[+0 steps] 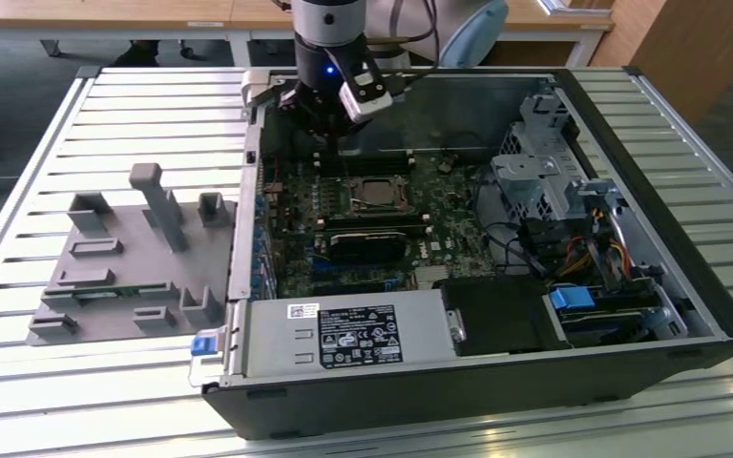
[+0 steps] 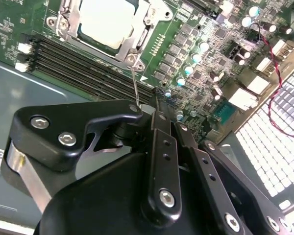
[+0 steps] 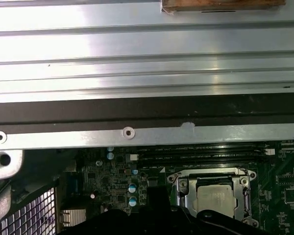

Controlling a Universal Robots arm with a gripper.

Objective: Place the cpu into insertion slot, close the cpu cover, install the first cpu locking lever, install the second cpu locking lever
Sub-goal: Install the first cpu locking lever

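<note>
Gripping one locking lever [image 2: 134, 85], gripper [image 2: 147, 106] clenched on it, one cpu [image 2: 105, 19] under one closed cpu cover [image 2: 71, 22]

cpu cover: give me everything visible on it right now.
The cpu cover is a thin silver metal frame that looks closed. It lies flat, its square window framing the pale grey top plate of the cpu. Screw heads sit at its corners. It sits on the green motherboard beside the long black memory slots. From one corner a thin metal rod rises to the end effector.
</note>
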